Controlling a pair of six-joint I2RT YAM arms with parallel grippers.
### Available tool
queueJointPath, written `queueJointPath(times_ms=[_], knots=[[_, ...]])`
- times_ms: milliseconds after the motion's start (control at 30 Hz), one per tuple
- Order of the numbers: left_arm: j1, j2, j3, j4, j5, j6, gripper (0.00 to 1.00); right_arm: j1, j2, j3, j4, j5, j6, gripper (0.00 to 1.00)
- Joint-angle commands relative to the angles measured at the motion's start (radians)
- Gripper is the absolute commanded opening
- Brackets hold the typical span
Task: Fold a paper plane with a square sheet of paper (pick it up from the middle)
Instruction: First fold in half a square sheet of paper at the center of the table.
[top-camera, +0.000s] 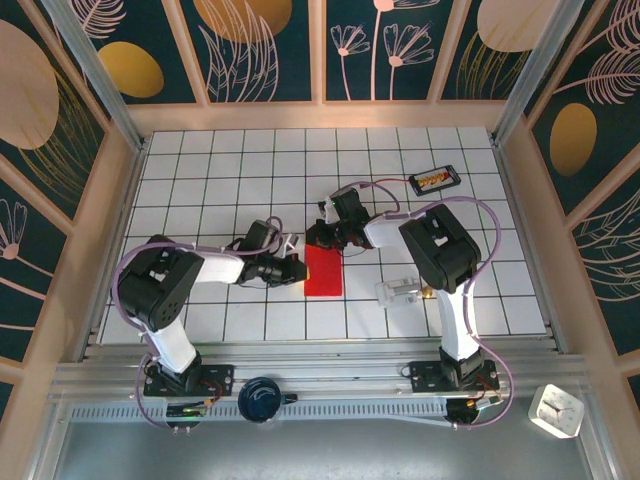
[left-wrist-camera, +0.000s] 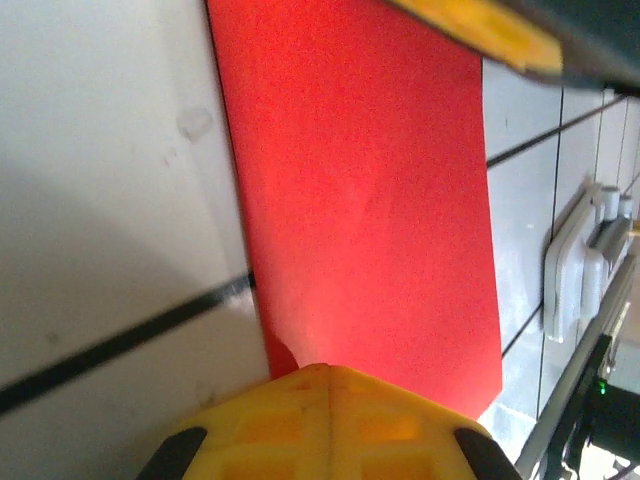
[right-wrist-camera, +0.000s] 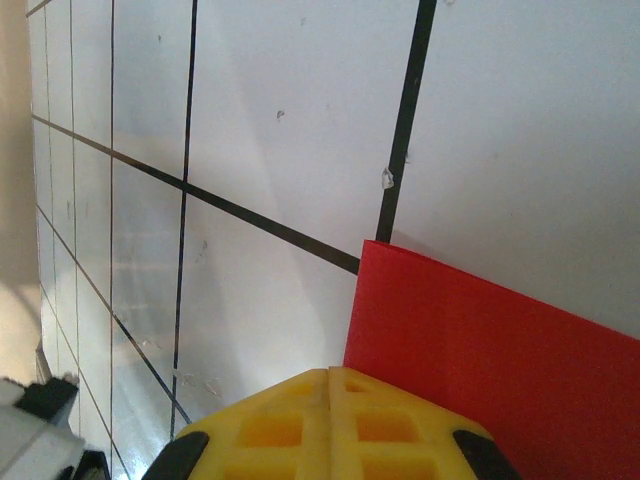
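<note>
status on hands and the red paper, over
Both shut: left hand, right hand, tips at red paper edges. Paper flat, rectangular. Nearby clear plastic piece, apart.

You are looking at two arms wearing black joint housings and white link tubes; the left arm and the right arm are each trailing a pale purple cable down to black base plates. The left end effector and the right end effector are showing yellow fingers moulded with a square waffle grid and black corners
</note>
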Motion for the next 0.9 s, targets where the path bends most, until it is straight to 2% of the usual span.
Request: queueJointPath(times_ms=[0,500,867], knots=[[-0.029,-0.004,-0.041,-0.113,0.056,0.023,0.00,-0.007,0.075,-0.036,-0.072,0.079,0.006,0.04],[-0.056,-0.056,-0.136,-0.137,0.073,0.027,0.00,-0.009,0.074,-0.038,-0.077,0.087,0.008,0.04],[-0.072,-0.107,-0.132,-0.245,0.054,0.086,0.00,-0.008,0.075,-0.032,-0.085,0.088,0.009,0.04]])
